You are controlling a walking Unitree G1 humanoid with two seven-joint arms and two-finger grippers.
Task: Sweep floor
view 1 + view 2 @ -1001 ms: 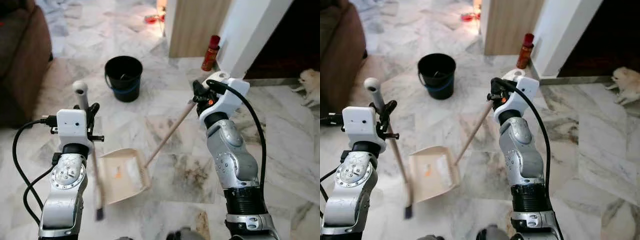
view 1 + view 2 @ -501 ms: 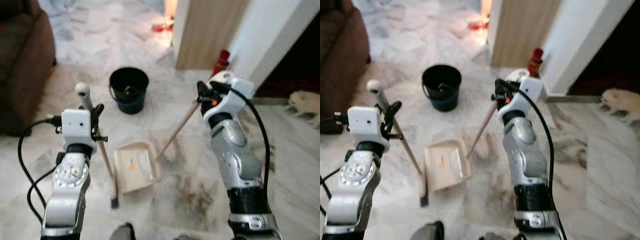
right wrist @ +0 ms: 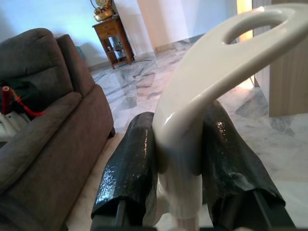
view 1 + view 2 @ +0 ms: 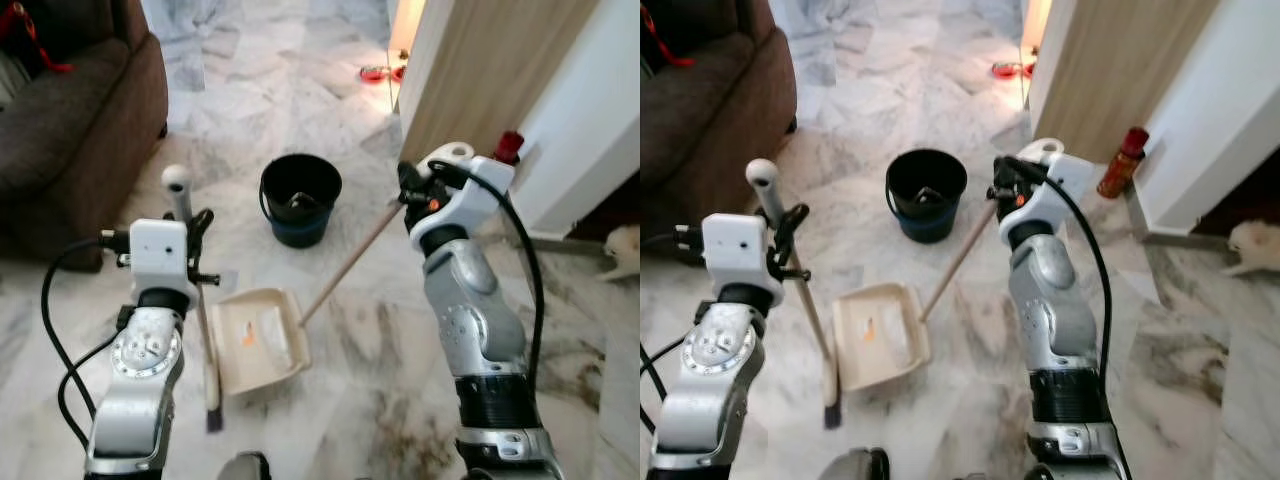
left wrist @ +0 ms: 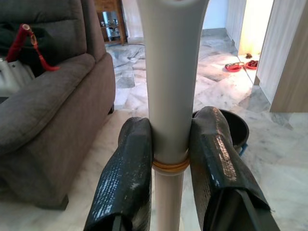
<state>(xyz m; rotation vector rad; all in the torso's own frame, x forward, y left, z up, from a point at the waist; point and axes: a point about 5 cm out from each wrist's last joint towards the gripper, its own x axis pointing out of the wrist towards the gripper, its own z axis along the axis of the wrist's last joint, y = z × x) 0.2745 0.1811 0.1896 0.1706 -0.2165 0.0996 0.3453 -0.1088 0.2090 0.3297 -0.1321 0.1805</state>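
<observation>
My left gripper (image 4: 193, 232) is shut on the white broom handle (image 4: 180, 195), which runs down to its bristles (image 4: 213, 392) on the marble floor. In the left wrist view both black fingers (image 5: 126, 178) press the broom handle (image 5: 169, 96). My right gripper (image 4: 408, 190) is shut on the dustpan's white loop grip (image 3: 192, 120). From there a wooden pole (image 4: 345, 268) slopes down to the cream dustpan (image 4: 255, 335), which lies flat on the floor beside the bristles with a small orange scrap (image 4: 247, 338) inside.
A black bucket (image 4: 300, 198) stands just beyond the dustpan. A dark sofa (image 4: 70, 130) is on the left. A wooden panel (image 4: 480, 70) and white wall rise at the right, with a red bottle (image 4: 1119, 162) at their foot. A small pale animal (image 4: 1252, 245) lies far right.
The camera has moved forward and turned, so the bucket and sofa appear nearer. Broom and dustpan stay held, carried along with me, the pan resting closer to the bucket.
</observation>
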